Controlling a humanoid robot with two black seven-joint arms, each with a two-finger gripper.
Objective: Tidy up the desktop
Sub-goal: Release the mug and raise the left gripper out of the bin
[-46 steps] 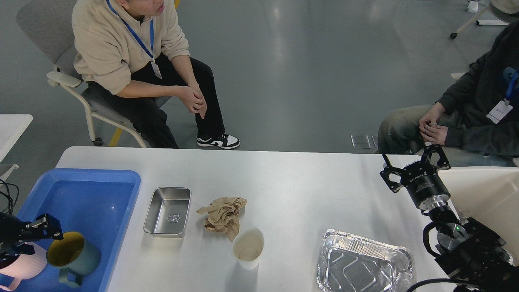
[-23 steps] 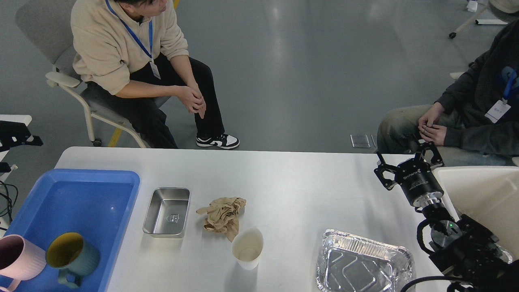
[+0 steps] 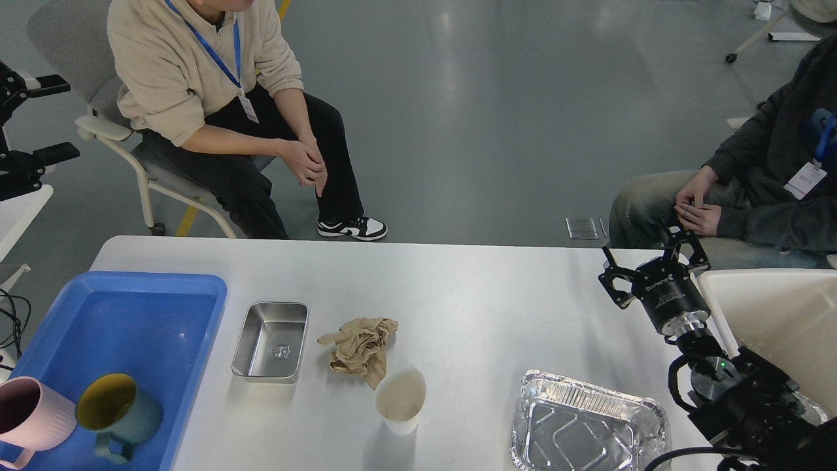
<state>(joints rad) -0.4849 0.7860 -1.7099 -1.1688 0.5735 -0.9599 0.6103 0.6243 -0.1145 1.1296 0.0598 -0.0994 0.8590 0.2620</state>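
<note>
The desktop (image 3: 490,294) is a wide white tabletop. On it lie a steel tin (image 3: 271,340), a crumpled brown paper (image 3: 359,343), a paper cup (image 3: 400,399) and a foil tray (image 3: 588,422). A blue tray (image 3: 131,307) at the left holds a pink mug (image 3: 33,415) and a green mug with a yellow inside (image 3: 114,409). My left gripper (image 3: 52,118) is raised at the far left edge, beyond the table, open and empty. My right gripper (image 3: 649,260) hovers over the table's far right corner, open and empty.
A white bin (image 3: 778,314) stands at the right edge beside my right arm. A small white side table (image 3: 19,203) is at the left. One person sits behind the table on the left (image 3: 196,78), another on the right (image 3: 771,176).
My left gripper has let go of the pink mug in the blue tray and risen up and away to the far left. My right gripper has shifted slightly left.
</note>
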